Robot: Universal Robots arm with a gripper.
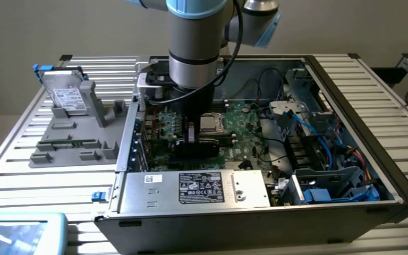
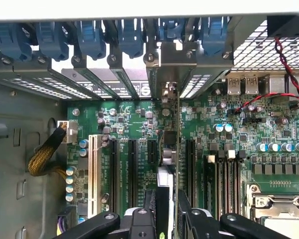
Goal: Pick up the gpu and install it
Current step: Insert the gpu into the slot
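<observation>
The gripper (image 2: 165,219) clamps the gpu (image 2: 177,144) on its edge above the motherboard (image 2: 139,112), apparently to line it with a slot.

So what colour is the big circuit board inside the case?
The circuit board is green, clearest in the wrist view.

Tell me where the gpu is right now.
The gpu stands on edge between the fingers, over the black expansion slots; in the exterior view it is inside the case, on the exterior view's left of the CPU socket.
</observation>
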